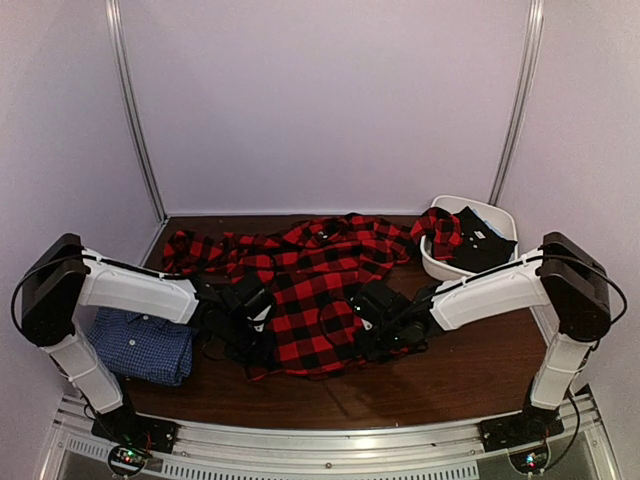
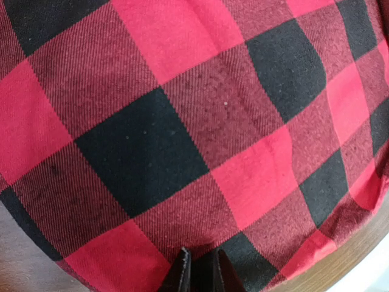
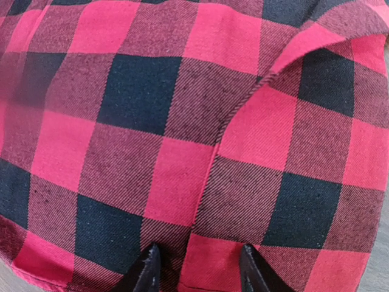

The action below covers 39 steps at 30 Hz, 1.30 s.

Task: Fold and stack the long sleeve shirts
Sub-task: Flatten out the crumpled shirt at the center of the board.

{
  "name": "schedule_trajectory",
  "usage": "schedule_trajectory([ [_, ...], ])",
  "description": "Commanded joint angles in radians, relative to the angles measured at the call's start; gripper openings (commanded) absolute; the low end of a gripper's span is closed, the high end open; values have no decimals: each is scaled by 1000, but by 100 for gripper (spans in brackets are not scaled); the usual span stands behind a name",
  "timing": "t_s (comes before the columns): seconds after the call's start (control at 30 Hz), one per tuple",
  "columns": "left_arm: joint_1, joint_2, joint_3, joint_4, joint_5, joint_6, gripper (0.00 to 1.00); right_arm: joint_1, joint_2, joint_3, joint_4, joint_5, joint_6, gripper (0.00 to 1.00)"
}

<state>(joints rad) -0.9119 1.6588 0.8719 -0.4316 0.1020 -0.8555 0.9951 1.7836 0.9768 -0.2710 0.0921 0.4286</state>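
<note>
The red-and-black plaid shirt [image 1: 310, 285] lies spread across the middle of the table, one sleeve reaching to the back left. It fills the left wrist view [image 2: 182, 121] and the right wrist view [image 3: 182, 121]. My left gripper [image 1: 255, 322] [image 2: 200, 255] is at the shirt's left edge, its fingertips nearly together and pinching the plaid cloth. At the right edge, my right gripper [image 1: 372, 318] [image 3: 197, 252] has its fingers well apart, resting on the cloth beside a seam. The blue checked shirt [image 1: 145, 345] lies folded at the front left, under the left arm.
A white basin [image 1: 500, 215] at the back right holds the end of the plaid shirt's other sleeve and a black cloth [image 1: 480, 245]. Bare brown table [image 1: 470, 360] shows at the front right. Walls close in the back and both sides.
</note>
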Motion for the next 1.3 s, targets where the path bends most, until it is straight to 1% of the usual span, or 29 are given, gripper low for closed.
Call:
schedule_trajectory([
  [0.0,-4,-21,-81,-12,30,-21,16,14,18,21,-40,54,10,41],
  [0.13,-4,-30,-110,-14,34,-18,16,17,12,26,-58,71,17,31],
  [0.33,-3,-24,-121,-33,26,-6,16,17,-18,36,-89,89,33,8],
  [0.4,-3,-21,-123,-48,25,4,16,17,-33,42,-112,107,40,1],
  [0.43,-3,-19,-123,-56,23,11,16,17,-44,45,-124,117,43,0],
  [0.7,-2,-24,-150,-132,19,56,16,2,-163,14,-254,200,81,0],
  [1.03,-4,-67,-232,-215,62,77,16,-93,-321,-201,-382,192,170,0],
  [1.2,-3,-105,-259,-235,116,57,15,-88,-364,-235,-394,83,232,0],
  [1.27,-3,-122,-268,-262,107,47,15,-84,-372,-261,-403,41,259,0],
])
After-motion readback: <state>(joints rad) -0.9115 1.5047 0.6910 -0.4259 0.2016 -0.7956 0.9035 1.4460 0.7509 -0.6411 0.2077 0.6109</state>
